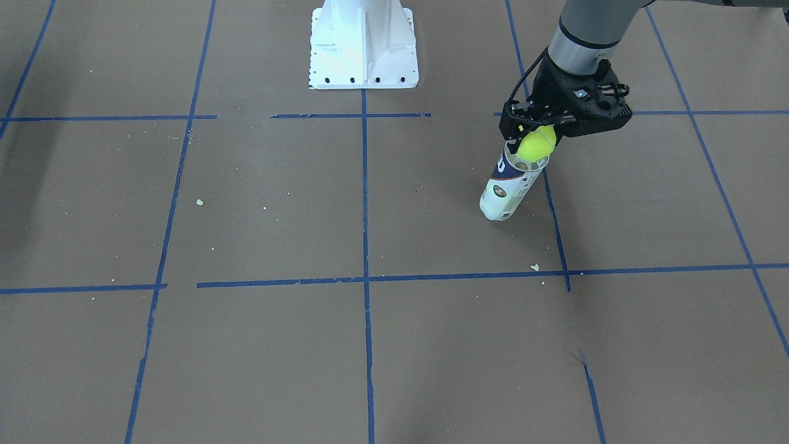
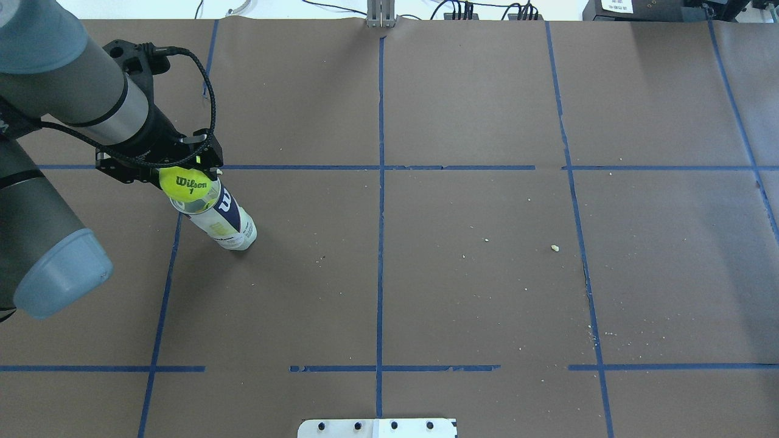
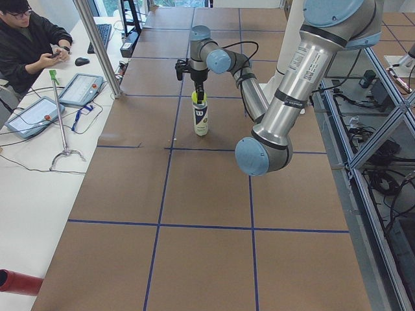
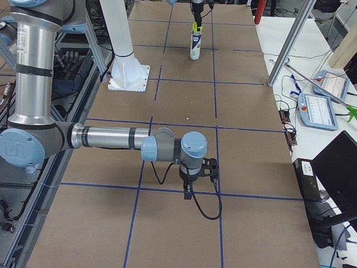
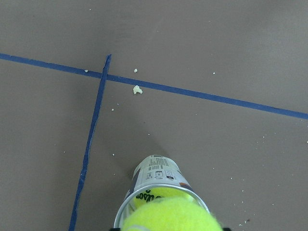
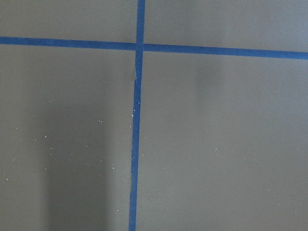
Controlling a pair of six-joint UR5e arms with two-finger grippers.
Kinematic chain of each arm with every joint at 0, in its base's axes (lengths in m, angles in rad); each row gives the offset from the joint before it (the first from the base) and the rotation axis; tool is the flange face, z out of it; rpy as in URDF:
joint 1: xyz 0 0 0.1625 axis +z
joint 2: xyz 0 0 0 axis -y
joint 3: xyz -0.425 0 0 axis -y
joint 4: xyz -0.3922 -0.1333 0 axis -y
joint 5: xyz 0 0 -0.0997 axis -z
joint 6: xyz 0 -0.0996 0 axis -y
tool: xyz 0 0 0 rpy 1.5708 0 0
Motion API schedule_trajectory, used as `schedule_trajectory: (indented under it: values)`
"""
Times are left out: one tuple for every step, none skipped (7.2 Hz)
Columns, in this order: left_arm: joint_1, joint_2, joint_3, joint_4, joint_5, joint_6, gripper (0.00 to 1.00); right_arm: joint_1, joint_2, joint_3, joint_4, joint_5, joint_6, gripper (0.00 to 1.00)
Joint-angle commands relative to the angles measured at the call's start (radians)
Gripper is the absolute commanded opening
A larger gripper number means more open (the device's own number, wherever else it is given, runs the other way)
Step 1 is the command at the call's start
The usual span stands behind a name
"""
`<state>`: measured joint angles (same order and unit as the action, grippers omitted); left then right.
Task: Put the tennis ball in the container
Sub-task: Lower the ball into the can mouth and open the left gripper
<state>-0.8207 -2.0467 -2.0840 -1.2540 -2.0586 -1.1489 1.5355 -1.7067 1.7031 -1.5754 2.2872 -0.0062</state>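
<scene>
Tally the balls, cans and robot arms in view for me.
Balls: 1, the ball at the mouth of the can; whether another sits inside, I cannot tell
Cans: 1
Arms: 2, the left arm and the right arm
Total: 4

**Operator:** Illumination status?

**Technician:** Bright and even, sourced from overhead. Shadows on the table (image 2: 475, 255) are soft-edged and faint.

**Operator:** Image faults?

**Technician:** The white mount (image 1: 363, 43) is overexposed in the front-facing view. In the left wrist view, the tennis ball (image 5: 168, 217) at the bottom edge is out of focus, while the tape lines (image 5: 192, 94) beyond it are sharp. The right wrist view is dimmer, with a diffuse dark band at its left.
</scene>
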Motion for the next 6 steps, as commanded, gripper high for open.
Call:
schedule_trajectory:
  values:
    - [0.000,-0.001,-0.002,0.001,0.000,0.000,0.90,0.000,0.001,0.001,0.000,0.000,0.000,1.00]
    - [-0.001,-0.001,-0.007,0.001,0.000,0.000,0.92,0.000,0.001,0.001,0.000,0.000,0.000,1.00]
    - [-0.001,-0.001,-0.007,0.001,0.000,0.001,0.96,0.000,-0.001,0.000,-0.001,0.000,0.000,1.00]
    - [-0.006,0.000,-0.013,-0.001,0.002,0.015,0.99,0.000,-0.001,0.000,-0.001,0.000,0.000,1.00]
    - [-0.017,0.003,-0.015,0.002,0.000,0.116,0.99,0.000,0.001,0.001,0.000,0.000,0.000,1.00]
    - [-0.044,0.020,-0.013,0.002,-0.003,0.217,0.99,0.000,-0.001,0.000,0.000,0.000,0.000,1.00]
